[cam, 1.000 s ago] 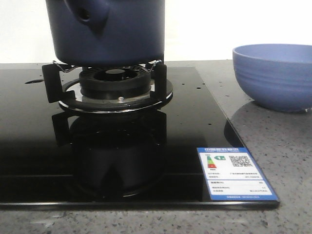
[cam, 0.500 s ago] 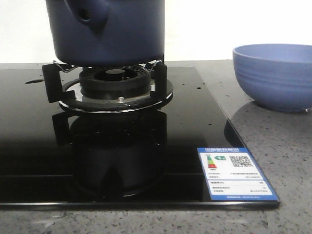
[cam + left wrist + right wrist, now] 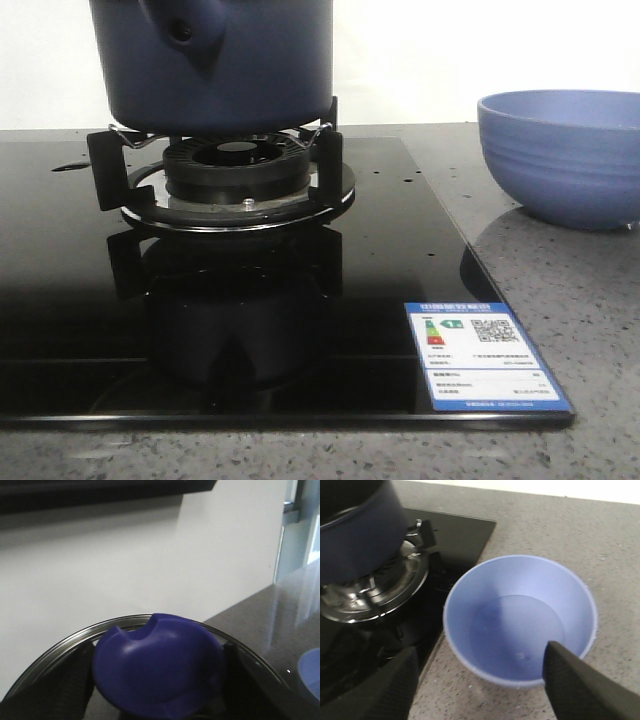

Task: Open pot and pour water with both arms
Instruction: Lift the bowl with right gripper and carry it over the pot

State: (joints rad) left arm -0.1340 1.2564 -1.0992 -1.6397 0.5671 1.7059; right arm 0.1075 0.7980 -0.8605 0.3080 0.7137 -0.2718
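Note:
The dark navy pot (image 3: pixel 215 60) stands on the burner's supports, its side nub with the round hole toward the camera; its top is cut off in the front view. It also shows in the right wrist view (image 3: pixel 355 535). My left gripper (image 3: pixel 157 692) is shut on the blue knob (image 3: pixel 157 665) of a glass lid with a metal rim (image 3: pixel 60 642), held up in front of a white wall. My right gripper (image 3: pixel 480 690) is open and empty, above the near rim of the periwinkle bowl (image 3: pixel 520 617). Neither gripper shows in the front view.
The gas burner (image 3: pixel 235 170) sits on a black glass cooktop (image 3: pixel 380 260) with a label sticker (image 3: pixel 485 355) at its front right corner. The bowl (image 3: pixel 560 155) stands on the speckled grey counter (image 3: pixel 580 300) to the right of the cooktop.
The pot has shifted slightly to the left on the burner. The bowl and cooktop have not moved.

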